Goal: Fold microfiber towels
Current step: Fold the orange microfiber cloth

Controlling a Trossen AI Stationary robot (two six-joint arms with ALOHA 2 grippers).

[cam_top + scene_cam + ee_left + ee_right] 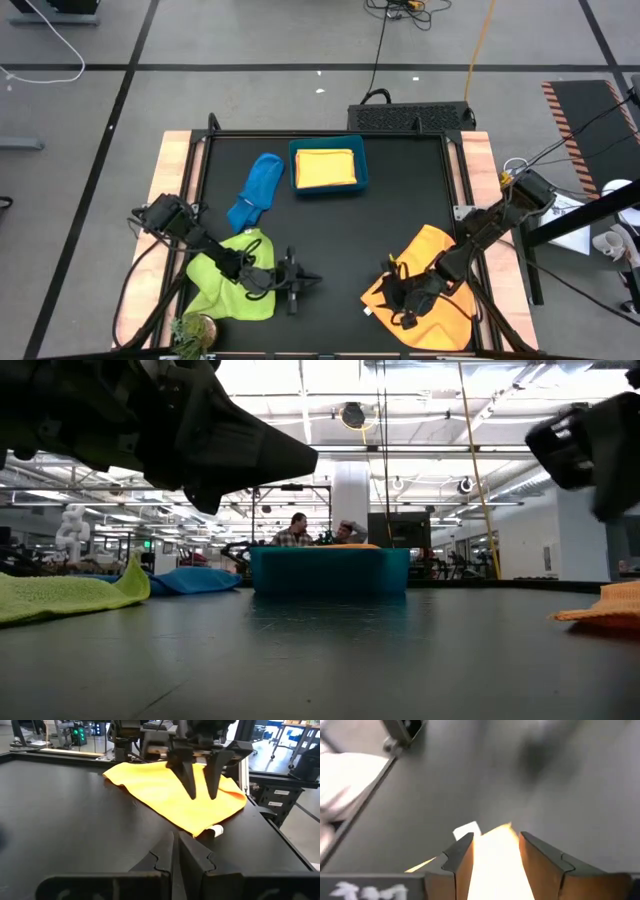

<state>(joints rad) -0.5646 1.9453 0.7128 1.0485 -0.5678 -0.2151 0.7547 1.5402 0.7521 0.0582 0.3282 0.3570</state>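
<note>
Orange cloth fills the gap between the right gripper's (495, 852) spread fingers in its wrist view, so the step in hand appears to be taking hold of the orange towel (432, 290) at the table's near right corner; the next move likely calls for closing on that edge and carrying it across. Left gripper (174, 855), pressed together and empty, waits beside the lime green towel (232, 275) near the near left corner. The high and low views show the blue towel, but only the high view clearly shows the yellow towel (325, 167) in the teal bin (362, 172) by the far edge (the low view shows mostly the bin's wall).

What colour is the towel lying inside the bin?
Yellow towel, folded in the teal bin; the high view shows it best.
</note>
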